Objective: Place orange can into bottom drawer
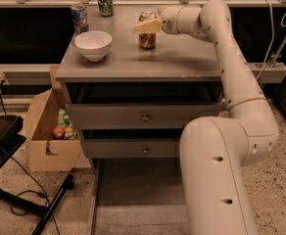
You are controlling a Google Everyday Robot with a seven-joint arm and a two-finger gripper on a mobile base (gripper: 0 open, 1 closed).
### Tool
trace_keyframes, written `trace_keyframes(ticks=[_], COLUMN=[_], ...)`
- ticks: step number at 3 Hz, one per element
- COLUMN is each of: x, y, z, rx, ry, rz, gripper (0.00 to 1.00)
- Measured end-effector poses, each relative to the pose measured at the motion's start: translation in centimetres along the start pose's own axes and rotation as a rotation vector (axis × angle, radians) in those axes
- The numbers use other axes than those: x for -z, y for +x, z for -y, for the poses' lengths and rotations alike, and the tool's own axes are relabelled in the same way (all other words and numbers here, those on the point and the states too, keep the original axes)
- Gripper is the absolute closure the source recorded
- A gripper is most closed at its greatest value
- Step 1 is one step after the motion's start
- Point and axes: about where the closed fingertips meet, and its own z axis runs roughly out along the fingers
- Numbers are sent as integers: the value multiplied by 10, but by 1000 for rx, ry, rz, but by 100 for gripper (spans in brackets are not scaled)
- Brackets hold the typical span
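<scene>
The orange can stands upright on the grey cabinet top, near the middle. My gripper reaches in from the right at the can's upper part, its yellowish fingers in front of the can's top. The bottom drawer is pulled out at floor level below the two knobbed drawers, its grey tray partly hidden by my arm.
A white bowl sits on the cabinet top at the left. A blue-and-red can and a green can stand at the back. A cardboard box with items stands left of the cabinet. A black stand leg lies on the floor.
</scene>
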Motion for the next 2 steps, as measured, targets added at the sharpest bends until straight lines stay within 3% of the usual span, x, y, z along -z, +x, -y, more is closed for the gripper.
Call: trace_keyframes(ticks=[1,2], x=[-12,-15], y=[16,17], z=[-3,-5], rx=[-30,-31], ry=[-2,-7], rz=[-54,-53], gripper=[23,46])
